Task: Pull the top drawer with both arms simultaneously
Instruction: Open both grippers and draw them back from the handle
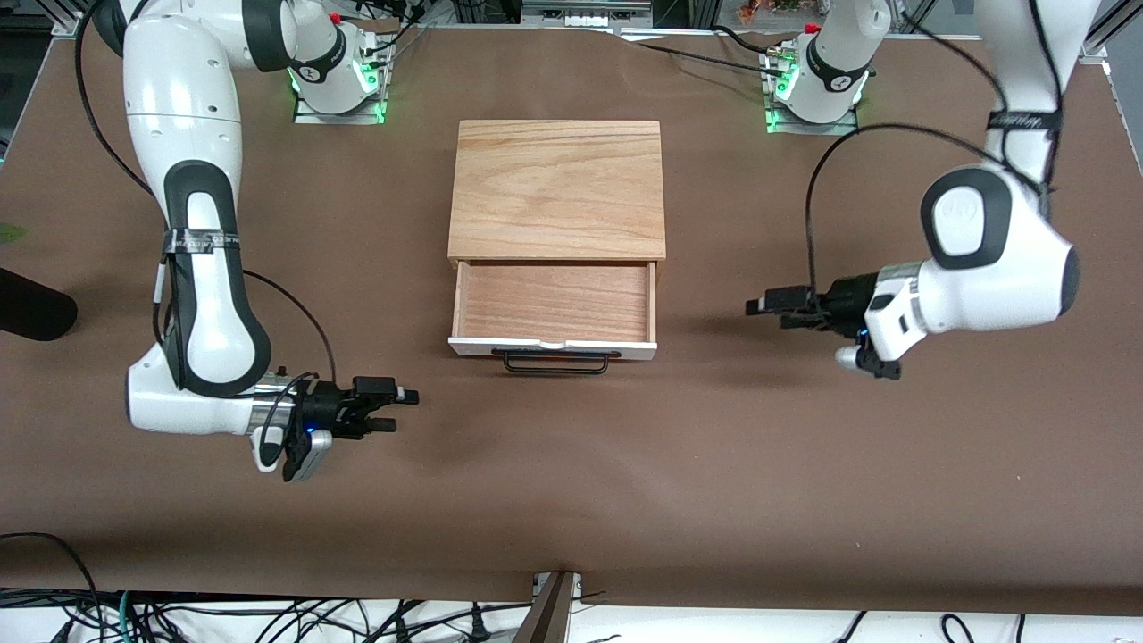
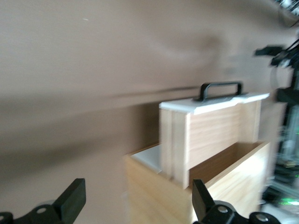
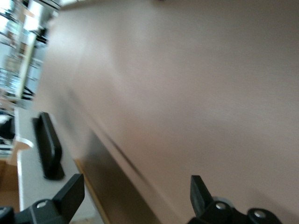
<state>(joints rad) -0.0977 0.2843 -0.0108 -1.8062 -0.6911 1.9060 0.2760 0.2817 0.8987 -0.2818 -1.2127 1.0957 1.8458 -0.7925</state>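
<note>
The top drawer [image 1: 554, 302] stands pulled out of the wooden cabinet [image 1: 558, 187], and its light wood tray shows nothing inside. Its white front panel [image 1: 552, 346] carries a black wire handle [image 1: 555, 362] on the side nearest the front camera. My right gripper [image 1: 397, 409] is open over the brown table cover toward the right arm's end, clear of the drawer. My left gripper [image 1: 759, 305] is open over the cover toward the left arm's end, also apart from it. The left wrist view shows the drawer [image 2: 210, 126] and handle [image 2: 222, 88]. The right wrist view shows the handle [image 3: 46, 144].
A brown cover [image 1: 571, 500] spreads over the whole table. A dark object [image 1: 27, 308] lies at the table edge by the right arm's end. A wooden post [image 1: 549, 607] and loose cables sit at the edge nearest the front camera.
</note>
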